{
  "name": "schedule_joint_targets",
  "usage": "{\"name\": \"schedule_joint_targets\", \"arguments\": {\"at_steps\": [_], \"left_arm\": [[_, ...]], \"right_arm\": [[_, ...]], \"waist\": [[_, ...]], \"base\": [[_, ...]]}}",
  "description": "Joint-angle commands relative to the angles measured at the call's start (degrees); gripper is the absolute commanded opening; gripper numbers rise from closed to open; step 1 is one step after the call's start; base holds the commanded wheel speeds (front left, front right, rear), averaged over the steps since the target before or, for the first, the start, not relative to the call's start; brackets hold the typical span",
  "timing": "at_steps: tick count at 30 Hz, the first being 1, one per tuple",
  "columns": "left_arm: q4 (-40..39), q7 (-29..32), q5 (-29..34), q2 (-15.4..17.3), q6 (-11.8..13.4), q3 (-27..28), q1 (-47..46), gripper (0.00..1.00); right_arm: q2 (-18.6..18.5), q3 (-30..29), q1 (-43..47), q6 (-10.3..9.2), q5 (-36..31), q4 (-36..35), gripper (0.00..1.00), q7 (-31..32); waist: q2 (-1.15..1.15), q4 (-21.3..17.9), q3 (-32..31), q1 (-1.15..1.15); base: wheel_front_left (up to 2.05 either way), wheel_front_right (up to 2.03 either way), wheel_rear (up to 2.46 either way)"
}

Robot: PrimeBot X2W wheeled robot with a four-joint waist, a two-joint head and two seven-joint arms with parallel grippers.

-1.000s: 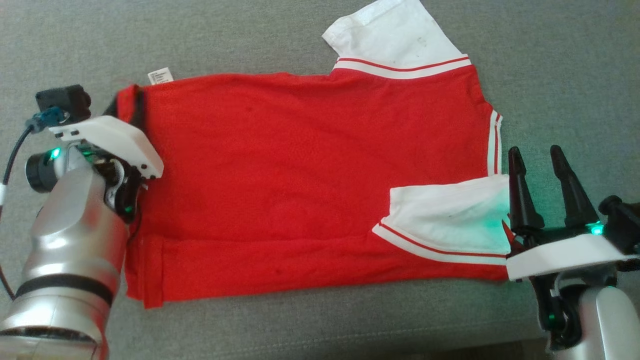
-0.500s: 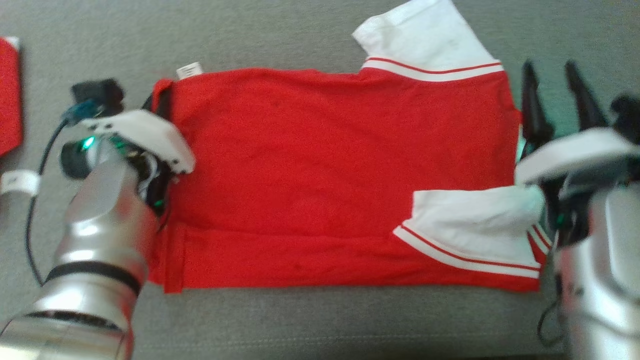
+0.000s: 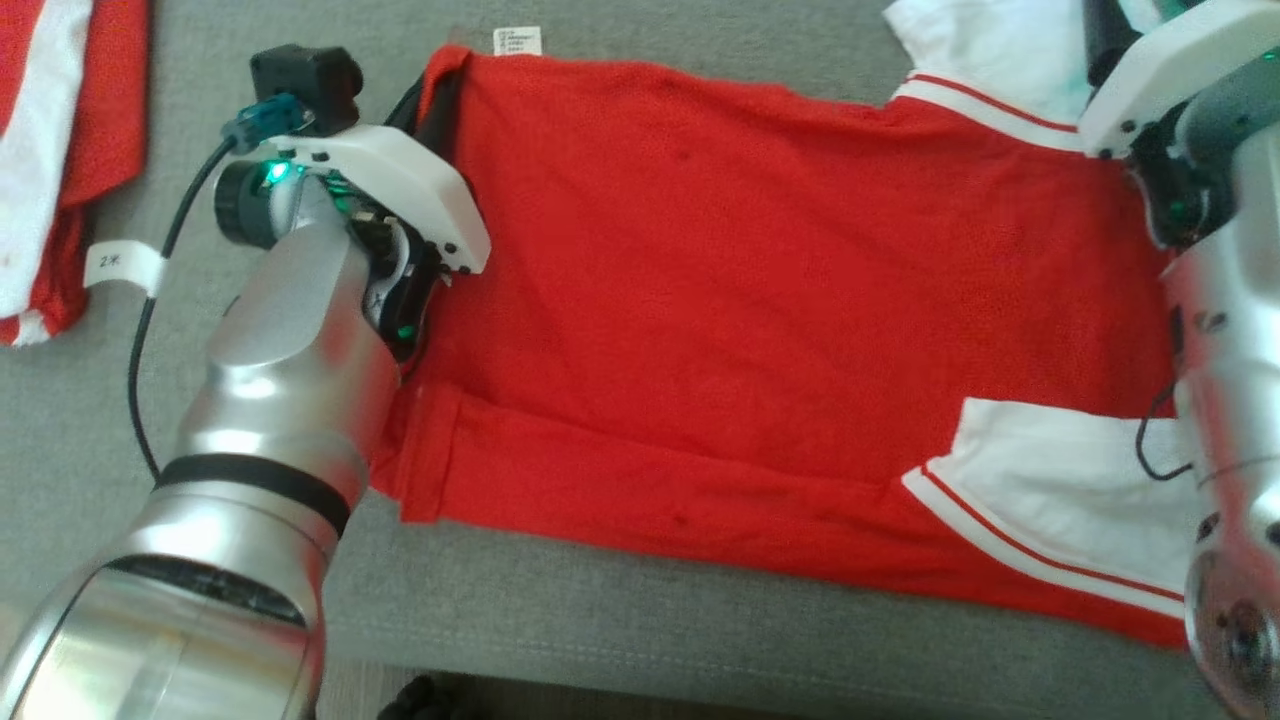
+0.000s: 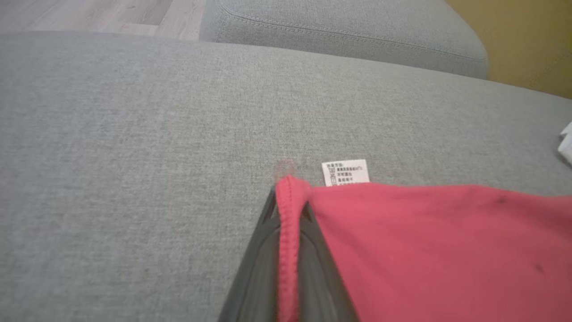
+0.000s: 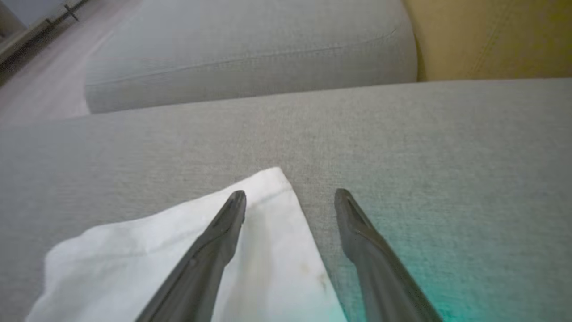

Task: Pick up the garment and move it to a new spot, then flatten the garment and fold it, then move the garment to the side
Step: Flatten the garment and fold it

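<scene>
The garment (image 3: 780, 300), a red shirt with white sleeves, lies spread flat on the grey sofa cushion (image 3: 700, 620). My left gripper (image 3: 440, 80) is at its far left corner, shut on the red hem beside the white label (image 3: 517, 40). In the left wrist view the hem (image 4: 288, 232) runs pinched between the two dark fingers of the left gripper (image 4: 288, 197), and the label (image 4: 345, 172) lies just past them. My right gripper (image 5: 290, 194) is open, low over the far white sleeve (image 5: 134, 250), one finger above the sleeve and the other above bare cushion. The right wrist housing (image 3: 1170, 70) is at the top right.
Another red and white garment (image 3: 60, 150) lies at the cushion's left edge. The near white sleeve (image 3: 1060, 500) is folded onto the shirt at the lower right. A grey back cushion (image 4: 348, 27) rises behind, with a yellow wall (image 5: 491, 36) beyond. The cushion's front edge runs along the bottom.
The head camera has shifted. My left gripper has shut on the hem at the left corner. My right gripper moved, still open, from the near sleeve to the far sleeve.
</scene>
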Motion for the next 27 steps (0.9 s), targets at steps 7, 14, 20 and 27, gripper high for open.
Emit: {"name": "schedule_joint_targets", "arguments": {"at_steps": [7,14,20,27], "left_arm": [[-2.54,-0.72,-3.96,1.56,0.03,-2.4,-1.74,0.0],[-3.2,-0.73,-6.36,2.13,0.03,-3.07,-0.88,0.0],[-7.86,-0.74,-7.82,4.65,0.03,-1.52,2.77,0.0],[-12.18,-0.74,-10.96,5.99,0.03,-0.22,7.28,0.0]], "right_arm": [[0.56,3.74,-5.84,0.4,-2.94,6.93,0.26,0.69],[0.23,7.43,-7.12,0.4,-0.14,8.48,0.0,-5.09],[-1.68,11.49,-2.7,0.4,6.96,2.98,0.0,-9.24],[-5.23,13.47,7.93,0.4,15.82,-10.53,0.0,-9.4]], "waist": [[0.0,0.5,0.11,-0.01],[0.0,-0.42,-1.25,-0.01],[0.0,-0.89,-4.08,-0.01],[0.0,-1.49,-7.25,-0.01]], "base": [[0.0,0.0,0.0],[0.0,0.0,0.0],[0.0,0.0,0.0],[0.0,0.0,0.0]]}}
